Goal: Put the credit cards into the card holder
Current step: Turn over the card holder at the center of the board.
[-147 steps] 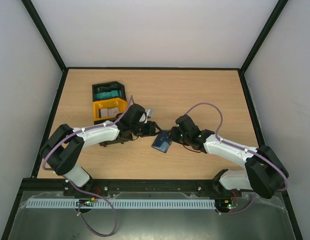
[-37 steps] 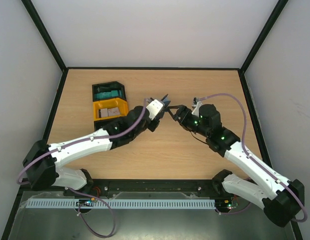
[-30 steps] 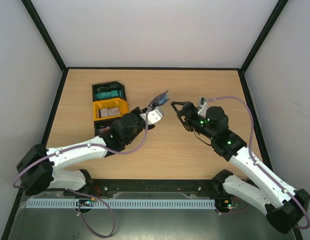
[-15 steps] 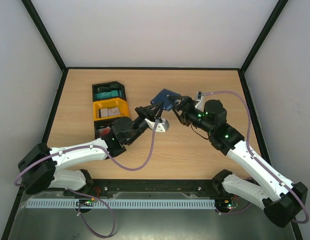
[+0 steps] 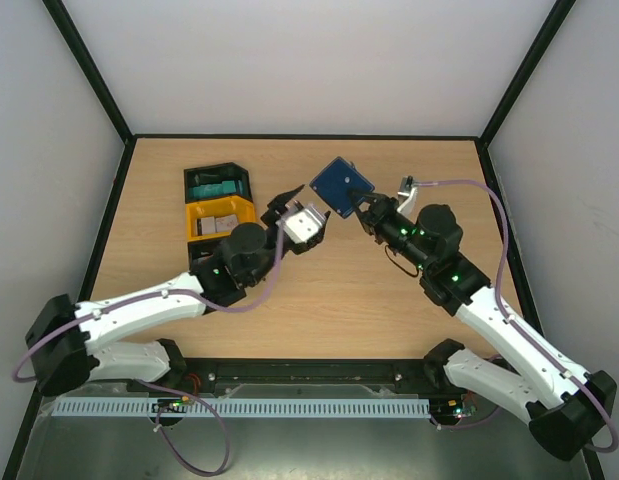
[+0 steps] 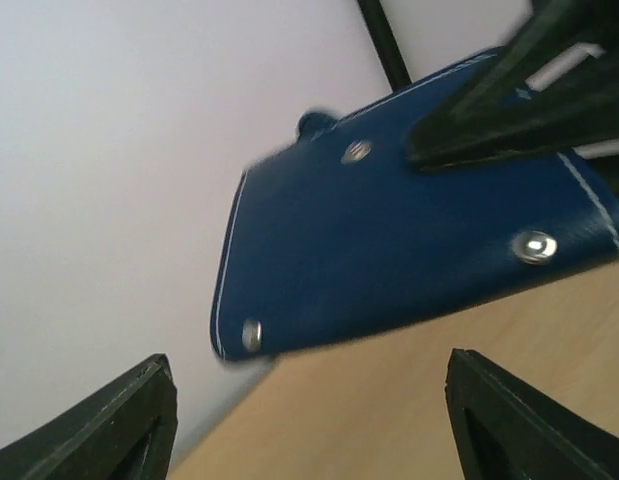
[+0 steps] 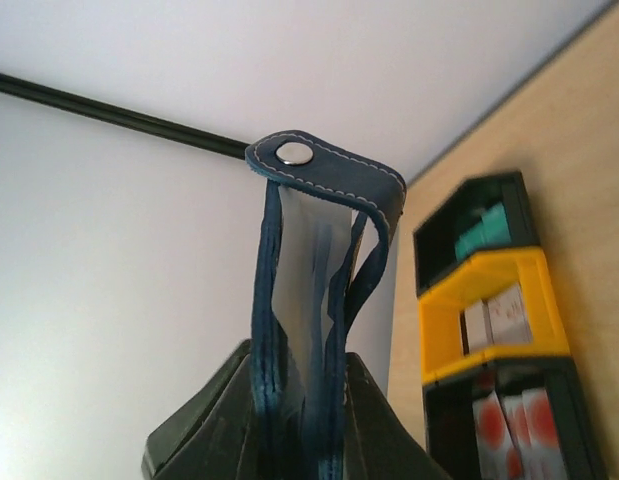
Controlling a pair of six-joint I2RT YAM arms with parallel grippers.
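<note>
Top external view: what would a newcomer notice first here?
The dark navy-blue folding card holder, clamped in the right jaws, hangs above the wooden table near its middle. The left jaws stand open and empty just left of it. At the far left, black and yellow plastic trays hold small whitish credit cards.

Soft, even light; one wrist view smeared.
From above we see bright diffuse light, with only faint shadows on the table (image 5: 439, 165) around the card holder (image 5: 341, 186). In the left wrist view the card holder's edges smear with motion blur and its snaps (image 6: 534, 245) glint; the right wrist view shows it crisp.
</note>
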